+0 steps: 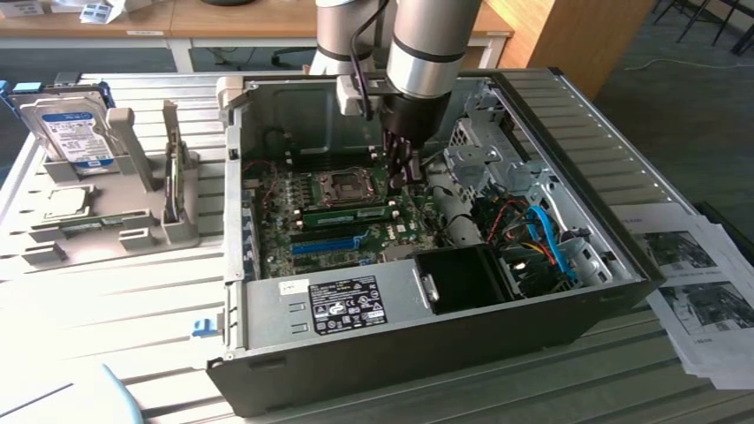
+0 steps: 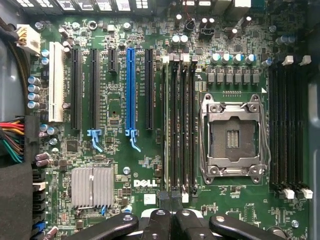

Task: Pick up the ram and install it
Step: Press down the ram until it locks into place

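Inside the open computer case (image 1: 412, 362), fingers (image 2: 162, 225) closed above the motherboard (image 2: 150, 167), one green ram (image 1: 348, 214) in its slot

A long wooden desk (image 1: 141, 19) with white legs stands at the back. Beside it, on the exterior view's right, is a tall wooden board (image 1: 571, 35). The floor (image 1: 695, 124) is dark grey carpet. Bright light shines on the pale table (image 1: 118, 291) made of slats.

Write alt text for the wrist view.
A shut gripper hangs over a green Dell motherboard, close to a bank of black memory slots. An empty CPU socket lies beside those slots; a blue slot stands among black ones farther off.
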`<act>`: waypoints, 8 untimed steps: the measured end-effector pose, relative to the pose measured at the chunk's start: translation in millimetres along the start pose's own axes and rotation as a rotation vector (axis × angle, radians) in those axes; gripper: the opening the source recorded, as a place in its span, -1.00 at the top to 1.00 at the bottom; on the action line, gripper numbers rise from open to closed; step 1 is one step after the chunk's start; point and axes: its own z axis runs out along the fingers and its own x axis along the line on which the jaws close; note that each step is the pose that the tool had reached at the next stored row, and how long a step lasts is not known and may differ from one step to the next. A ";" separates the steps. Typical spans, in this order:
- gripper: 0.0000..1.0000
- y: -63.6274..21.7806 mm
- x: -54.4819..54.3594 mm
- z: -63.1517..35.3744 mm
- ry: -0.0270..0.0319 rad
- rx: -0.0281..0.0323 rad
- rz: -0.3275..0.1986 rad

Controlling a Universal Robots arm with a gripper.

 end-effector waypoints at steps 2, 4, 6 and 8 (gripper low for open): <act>0.81 0.0 0.0 1.1 0.0001 0.0000 0.000; 0.81 0.0 0.1 2.4 0.0000 0.0000 0.001; 0.81 -0.1 0.1 3.6 0.0000 0.0000 0.001; 0.81 -0.1 0.1 4.8 -0.0001 0.0000 0.001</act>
